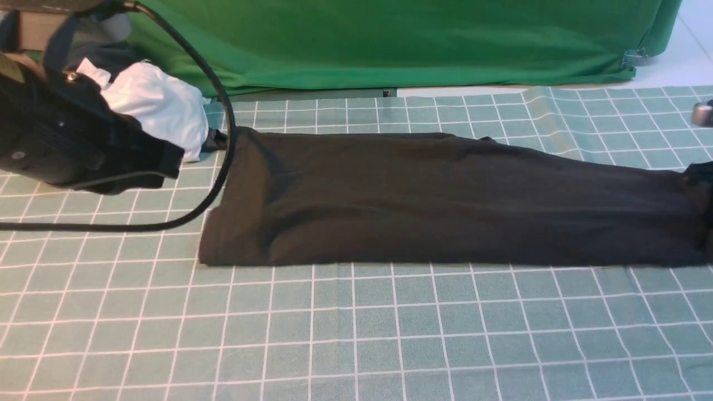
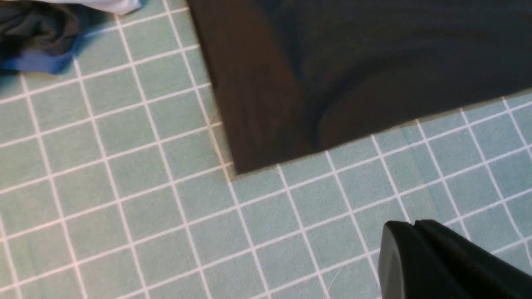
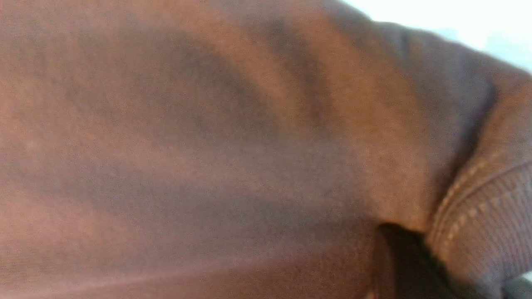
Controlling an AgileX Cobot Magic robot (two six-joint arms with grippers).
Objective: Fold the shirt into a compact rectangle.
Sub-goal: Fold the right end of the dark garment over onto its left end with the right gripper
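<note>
The black shirt (image 1: pixel 445 200) lies folded into a long strip across the checked cloth, its left end squared off. That near-left corner (image 2: pixel 249 162) shows in the left wrist view. My left gripper (image 2: pixel 415 225) hovers above bare cloth just short of that corner, shut with nothing in it; its arm (image 1: pixel 83 145) is raised at the upper left. My right gripper (image 1: pixel 701 174) sits at the shirt's narrowed right end. In the right wrist view the shirt fabric (image 3: pixel 208 145) fills the frame, bunched over a dark fingertip (image 3: pixel 401 257) beside the ribbed collar (image 3: pixel 486 224).
A white garment (image 1: pixel 161 111) is heaped at the back left, with dark grey and blue clothes (image 2: pixel 37 45) beside it. A black cable (image 1: pixel 223 139) loops over the shirt's left edge. A green drape (image 1: pixel 390 39) closes the back. Checked cloth (image 1: pixel 356 334) runs along the front.
</note>
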